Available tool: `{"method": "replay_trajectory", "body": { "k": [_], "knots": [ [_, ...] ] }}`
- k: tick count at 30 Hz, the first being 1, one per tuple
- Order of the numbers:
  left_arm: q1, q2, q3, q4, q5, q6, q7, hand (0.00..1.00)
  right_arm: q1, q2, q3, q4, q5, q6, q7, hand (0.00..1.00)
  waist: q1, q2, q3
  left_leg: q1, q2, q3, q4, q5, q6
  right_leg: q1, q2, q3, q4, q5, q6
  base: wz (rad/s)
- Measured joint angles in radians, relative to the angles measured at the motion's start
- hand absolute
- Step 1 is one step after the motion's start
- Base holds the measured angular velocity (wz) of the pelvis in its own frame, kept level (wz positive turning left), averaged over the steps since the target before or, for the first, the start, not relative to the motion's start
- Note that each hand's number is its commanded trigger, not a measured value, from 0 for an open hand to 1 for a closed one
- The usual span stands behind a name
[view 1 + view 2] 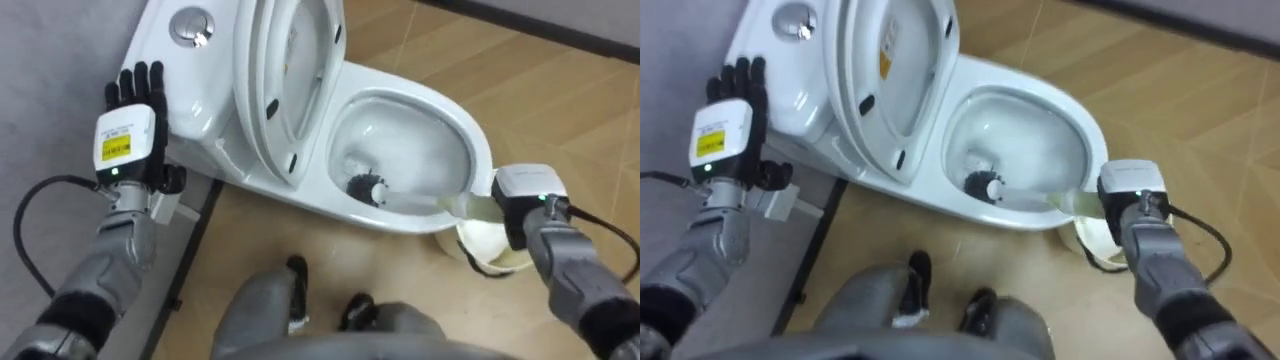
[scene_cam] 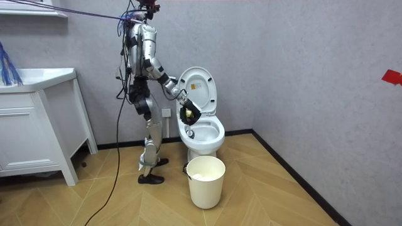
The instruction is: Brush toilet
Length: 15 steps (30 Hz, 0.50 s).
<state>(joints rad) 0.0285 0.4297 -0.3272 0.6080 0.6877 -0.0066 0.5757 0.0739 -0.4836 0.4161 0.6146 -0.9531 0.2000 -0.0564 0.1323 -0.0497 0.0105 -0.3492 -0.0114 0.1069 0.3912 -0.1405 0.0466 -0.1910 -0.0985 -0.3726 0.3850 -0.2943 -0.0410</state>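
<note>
The toilet brush (image 1: 372, 189) has its dark head low in the toilet bowl (image 1: 478, 140). Its pale handle slants over the rim into the right robot hand (image 1: 527, 192), which seems closed round it, though the fingers barely show. The brush looks light and stiff and is probably slippery when wet, so it is best held at the handle's end. The left robot hand (image 1: 133, 120) is open beside the cistern (image 1: 190, 60).

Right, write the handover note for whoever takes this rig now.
Left hand: open, raised beside the cistern, holding nothing.
Right hand: shut on the toilet brush, bristle head down inside the bowl.
Seat is up.
Done: brush picked up and in the bowl.
Left: scrub round the bowl, then lift the brush out. How much is already scrubbed cannot be told.
</note>
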Motion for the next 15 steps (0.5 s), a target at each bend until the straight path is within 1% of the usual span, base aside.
{"method": "replay_trajectory", "body": {
  "k": [1,2,4,5,7,8,10,11,13,14,15],
  "knots": [
    [0.035,-0.017,0.021,-0.001,0.020,0.000,-0.003,0.00,0.041,0.019,-0.031,-0.003,0.000,-0.003,-0.008,1.00,0.000,-0.002,-0.0076,0.031,-0.004,0.000,-0.018,0.000,0.000,0.035,0.002,0.001,-0.028,0.004,0.007,0.03],
    [0.051,-0.024,0.033,-0.003,0.026,0.000,-0.003,0.00,0.061,0.030,-0.047,-0.003,0.000,-0.005,-0.010,1.00,0.000,-0.003,-0.0102,0.045,-0.006,0.000,-0.026,0.000,0.000,0.051,0.003,0.001,-0.041,0.006,0.009,0.00],
    [0.104,-0.058,0.083,-0.003,0.055,0.000,-0.016,0.00,0.136,0.076,-0.112,-0.001,0.000,-0.009,-0.010,1.00,-0.006,0.000,-0.0121,0.110,-0.011,-0.003,-0.057,-0.005,-0.002,0.125,0.013,0.000,-0.095,0.015,0.017,0.00],
    [0.113,-0.067,0.096,0.001,0.060,0.001,-0.018,0.00,0.154,0.087,-0.127,0.001,0.000,-0.011,-0.009,1.00,-0.007,0.000,-0.0118,0.125,-0.013,-0.003,-0.063,-0.005,-0.002,0.141,0.013,0.000,-0.104,0.016,0.017,0.00],
    [0.153,-0.098,0.140,0.015,0.060,0.001,-0.017,0.00,0.192,0.124,-0.159,0.008,0.010,-0.017,-0.010,1.00,-0.017,-0.002,-0.0109,0.172,-0.017,-0.004,-0.070,-0.012,-0.006,0.197,0.015,-0.001,-0.132,0.016,0.018,-0.04],
    [0.160,-0.106,0.150,0.020,0.060,0.001,-0.016,0.00,0.200,0.131,-0.165,0.009,0.013,-0.019,-0.008,1.00,-0.018,-0.003,-0.0107,0.181,-0.017,-0.004,-0.071,-0.014,-0.006,0.205,0.015,-0.001,-0.134,0.016,0.018,-0.06],
    [0.179,-0.132,0.188,0.036,0.058,0.002,-0.018,0.00,0.222,0.148,-0.176,0.024,0.019,-0.032,-0.011,1.00,-0.024,0.003,-0.0129,0.214,-0.020,-0.011,-0.077,-0.016,-0.007,0.240,0.016,-0.001,-0.155,0.016,0.019,-0.05],
    [0.188,-0.139,0.200,0.036,0.058,0.002,-0.019,0.00,0.221,0.152,-0.180,0.033,0.018,-0.035,-0.014,1.00,-0.027,0.004,-0.0128,0.222,-0.021,-0.014,-0.080,-0.016,-0.007,0.248,0.017,-0.002,-0.161,0.016,0.019,0.00],
    [0.225,-0.168,0.246,0.027,0.047,0.001,-0.015,0.00,0.233,0.177,-0.201,0.069,0.019,-0.043,-0.021,1.00,-0.028,0.004,-0.0146,0.245,-0.019,-0.015,-0.089,-0.020,-0.013,0.270,0.022,-0.001,-0.169,0.015,0.017,0.00],
    [0.233,-0.175,0.256,0.026,0.041,0.000,-0.012,0.00,0.233,0.181,-0.204,0.080,0.021,-0.048,-0.025,1.00,-0.028,0.003,-0.0140,0.250,-0.019,-0.016,-0.090,-0.020,-0.013,0.277,0.023,-0.002,-0.172,0.015,0.017,0.00],
    [0.246,-0.191,0.278,0.021,0.027,-0.002,-0.010,0.00,0.234,0.184,-0.206,0.085,0.029,-0.049,-0.030,1.00,-0.024,0.003,-0.0145,0.255,-0.019,-0.018,-0.090,-0.022,-0.016,0.286,0.025,-0.003,-0.182,0.016,0.017,0.03]
  ]
}}
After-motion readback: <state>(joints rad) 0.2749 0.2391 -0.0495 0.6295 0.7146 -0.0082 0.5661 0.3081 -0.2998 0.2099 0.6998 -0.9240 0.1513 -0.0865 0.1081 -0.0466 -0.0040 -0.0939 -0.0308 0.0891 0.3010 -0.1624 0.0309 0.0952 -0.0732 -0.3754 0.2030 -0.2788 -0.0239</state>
